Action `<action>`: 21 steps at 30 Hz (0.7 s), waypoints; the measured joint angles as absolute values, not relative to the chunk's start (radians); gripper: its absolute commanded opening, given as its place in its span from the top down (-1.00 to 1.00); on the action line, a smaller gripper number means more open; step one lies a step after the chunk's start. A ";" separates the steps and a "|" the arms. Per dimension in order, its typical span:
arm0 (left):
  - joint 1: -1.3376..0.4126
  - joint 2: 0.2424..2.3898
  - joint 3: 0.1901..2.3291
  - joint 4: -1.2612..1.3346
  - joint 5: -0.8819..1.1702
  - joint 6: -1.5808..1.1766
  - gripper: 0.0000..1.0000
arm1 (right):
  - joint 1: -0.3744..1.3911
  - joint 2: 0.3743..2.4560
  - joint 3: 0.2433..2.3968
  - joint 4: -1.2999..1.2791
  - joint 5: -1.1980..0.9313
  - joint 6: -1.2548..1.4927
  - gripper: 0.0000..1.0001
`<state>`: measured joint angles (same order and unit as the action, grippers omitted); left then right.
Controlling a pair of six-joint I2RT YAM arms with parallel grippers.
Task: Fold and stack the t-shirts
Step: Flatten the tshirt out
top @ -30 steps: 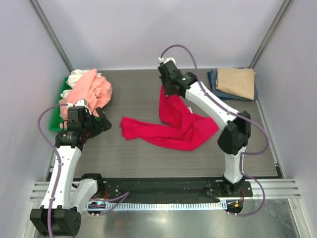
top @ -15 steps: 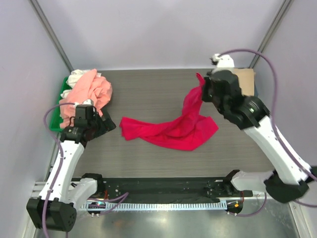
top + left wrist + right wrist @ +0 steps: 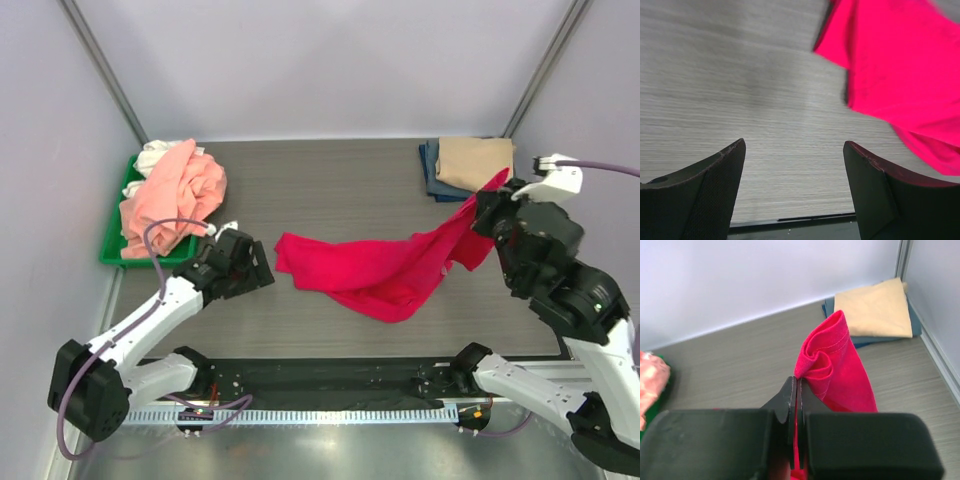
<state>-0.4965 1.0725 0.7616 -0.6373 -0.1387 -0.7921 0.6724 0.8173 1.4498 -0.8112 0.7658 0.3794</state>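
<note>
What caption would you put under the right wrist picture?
Right gripper pinches a bunched edge of the crimson t-shirt; behind, a folded tan t-shirt lies on a navy t-shirt.

T-shirt on table centre, stack back right

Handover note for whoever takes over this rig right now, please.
Right gripper: shut on a bunched edge of the crimson t-shirt, lifting that end; the rest trails on the table.
Left gripper: open, empty, low over the table near the shirt's left end.
Done: tan t-shirt folded on navy t-shirt, far right corner.
Left: fold and stack the crimson one, then the salmon-pink t-shirt and white t-shirt heaped in the green tray.
</note>
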 measured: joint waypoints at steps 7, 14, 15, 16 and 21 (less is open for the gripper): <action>-0.643 1.138 0.628 -0.505 -0.139 -0.916 -0.56 | 0.672 0.892 1.371 -0.817 0.729 0.400 0.98; -0.690 1.288 0.624 -0.341 -0.139 -0.989 -0.55 | 0.672 0.900 1.352 -0.817 0.717 0.399 0.98; -0.691 1.309 0.624 -0.320 -0.140 -0.995 -0.54 | 0.672 0.896 1.352 -0.817 0.717 0.399 0.98; -0.692 1.331 0.626 -0.301 -0.141 -1.000 -0.53 | 0.672 0.894 1.352 -0.817 0.717 0.398 0.98; -0.692 1.442 0.688 -0.202 -0.149 -1.022 -0.24 | 0.672 0.892 1.345 -0.816 0.717 0.395 0.98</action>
<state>-0.6918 1.4418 0.6884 -0.2024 -0.1486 -1.0222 0.6724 0.8925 1.3445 -0.8162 0.7170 0.3950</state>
